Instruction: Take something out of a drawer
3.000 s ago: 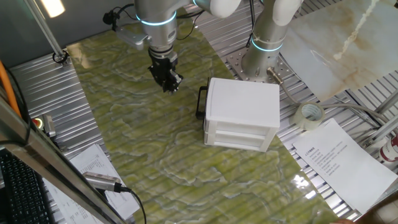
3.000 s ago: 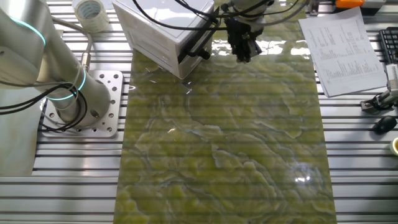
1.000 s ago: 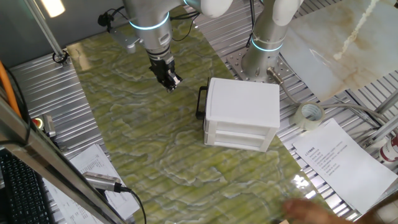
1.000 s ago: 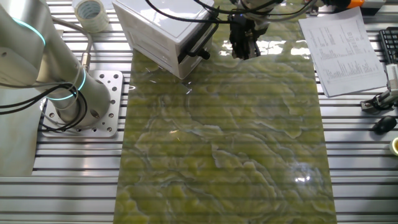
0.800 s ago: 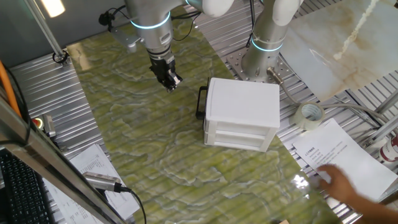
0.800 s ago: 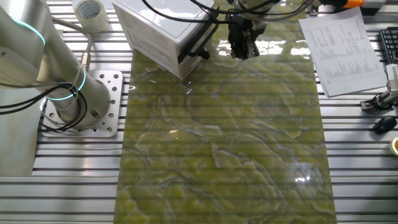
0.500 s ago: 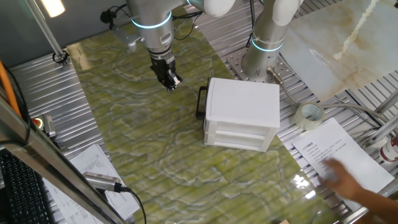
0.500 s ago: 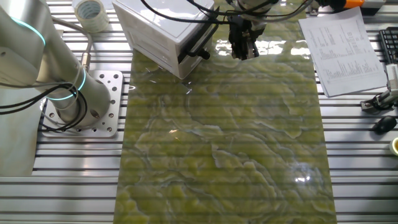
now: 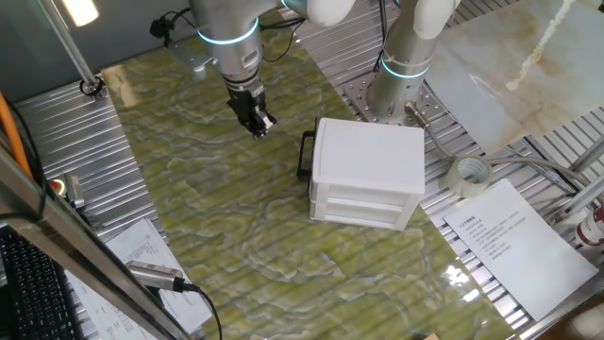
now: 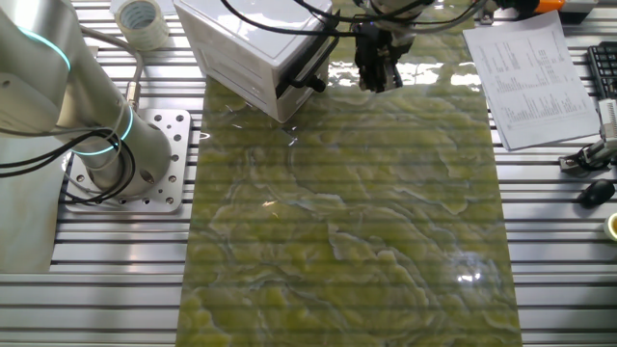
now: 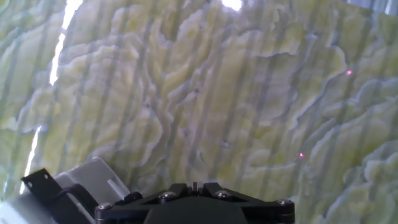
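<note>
The claw [image 9: 257, 124] hangs beside the closed drawer's handle [image 9: 306, 156], well apart. I can tell that it is pressed together.

A robotics laboratory bench. The table [image 10: 116, 270] is built of ribbed aluminium profiles, with a green marbled mat [image 10: 347, 222] laid over it. A grey robot arm [image 10: 58, 87] with lit cyan rings is bolted to a drilled steel plate [image 10: 169, 159]. Around the mat lie printed sheets [image 9: 514, 241], a tape roll [image 9: 470, 175], cables [image 10: 260, 24] and a keyboard [image 9: 28, 283].
</note>
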You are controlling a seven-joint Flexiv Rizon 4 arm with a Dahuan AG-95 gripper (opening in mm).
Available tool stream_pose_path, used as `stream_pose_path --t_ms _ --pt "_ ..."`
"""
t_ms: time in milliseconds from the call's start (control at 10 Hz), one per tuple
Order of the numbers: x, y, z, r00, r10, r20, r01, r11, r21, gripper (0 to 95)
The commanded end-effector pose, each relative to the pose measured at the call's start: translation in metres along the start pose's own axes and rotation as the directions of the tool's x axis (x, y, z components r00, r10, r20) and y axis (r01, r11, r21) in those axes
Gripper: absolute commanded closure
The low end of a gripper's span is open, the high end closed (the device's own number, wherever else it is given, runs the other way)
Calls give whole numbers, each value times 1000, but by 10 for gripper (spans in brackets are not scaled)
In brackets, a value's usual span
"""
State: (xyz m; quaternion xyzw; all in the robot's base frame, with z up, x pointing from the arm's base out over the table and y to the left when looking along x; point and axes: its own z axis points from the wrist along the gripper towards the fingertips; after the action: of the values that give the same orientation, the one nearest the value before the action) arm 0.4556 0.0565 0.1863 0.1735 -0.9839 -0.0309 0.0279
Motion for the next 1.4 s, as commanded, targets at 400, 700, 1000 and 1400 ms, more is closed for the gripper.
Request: stream_pose_path --t_ms 400,700,1000,1400 --pt "26 35 -14 993 -121 -10 121 992 25 760" --pt "37 51 -5 980 -197 9 197 980 23 760" --pt "40 52 1 955 -293 43 293 956 0 760" --pt "41 61 12 937 -343 67 346 938 -30 760"
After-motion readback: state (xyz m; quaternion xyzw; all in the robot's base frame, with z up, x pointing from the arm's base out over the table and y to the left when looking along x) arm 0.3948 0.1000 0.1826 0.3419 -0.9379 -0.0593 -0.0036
